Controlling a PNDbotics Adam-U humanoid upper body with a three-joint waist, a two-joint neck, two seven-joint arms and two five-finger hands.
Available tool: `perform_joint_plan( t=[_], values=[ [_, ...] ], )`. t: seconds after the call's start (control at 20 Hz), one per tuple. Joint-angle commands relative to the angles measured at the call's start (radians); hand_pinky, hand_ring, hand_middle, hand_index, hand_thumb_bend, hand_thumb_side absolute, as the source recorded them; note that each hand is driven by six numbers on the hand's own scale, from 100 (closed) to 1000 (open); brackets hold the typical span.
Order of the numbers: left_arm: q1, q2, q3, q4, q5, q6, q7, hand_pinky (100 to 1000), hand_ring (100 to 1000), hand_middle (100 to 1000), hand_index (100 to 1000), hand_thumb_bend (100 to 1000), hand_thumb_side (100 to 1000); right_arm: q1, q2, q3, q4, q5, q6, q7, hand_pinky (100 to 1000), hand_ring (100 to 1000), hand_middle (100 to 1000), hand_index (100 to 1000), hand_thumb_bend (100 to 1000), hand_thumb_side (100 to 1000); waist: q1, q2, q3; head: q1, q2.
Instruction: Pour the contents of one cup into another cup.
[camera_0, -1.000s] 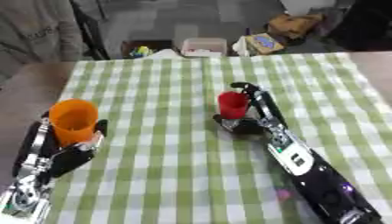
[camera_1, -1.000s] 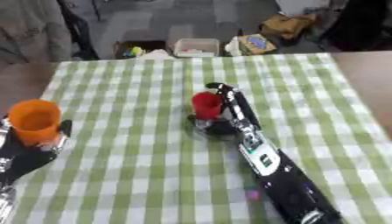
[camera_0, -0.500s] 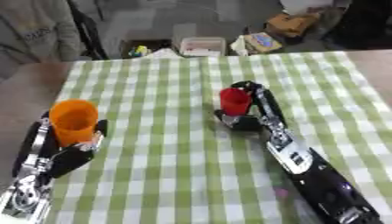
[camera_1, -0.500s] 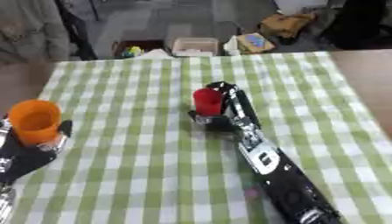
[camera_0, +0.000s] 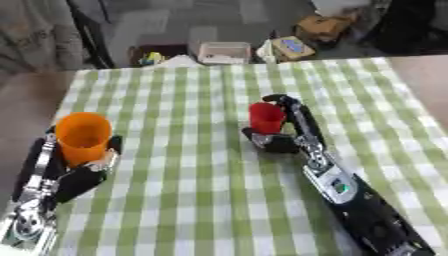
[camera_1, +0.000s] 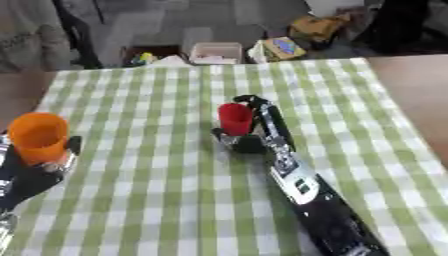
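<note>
Open cloth (camera_0: 192, 150) between 2 cups (held).

Soft even light, faint shadows, overall blur.

The orange cup (camera_0: 82, 136) only partly hides the left robot hand (camera_0: 77, 172) fingers.

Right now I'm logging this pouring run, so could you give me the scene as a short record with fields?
surface: table with green and white checked cloth
orange cup: upright, left side, held in left hand
red cup: upright, near the middle, held in right hand
cups: apart, neither tilted
pour: not yet begun
contents: cannot tell
</note>
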Motion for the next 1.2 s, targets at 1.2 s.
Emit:
perform_joint_plan(
  t=[1.2],
  values=[
    [-0.035, 0.128, 0.004, -0.066, -0.040, 0.046, -0.080, 455, 418, 264, 551, 206, 201, 0.088, -0.084, 0.206, -0.332, -0.071, -0.016, 0.308, 361, 373, 235, 788, 289, 100, -0.024, -0.055, -0.033, 0.002, -0.015]
  ],
)
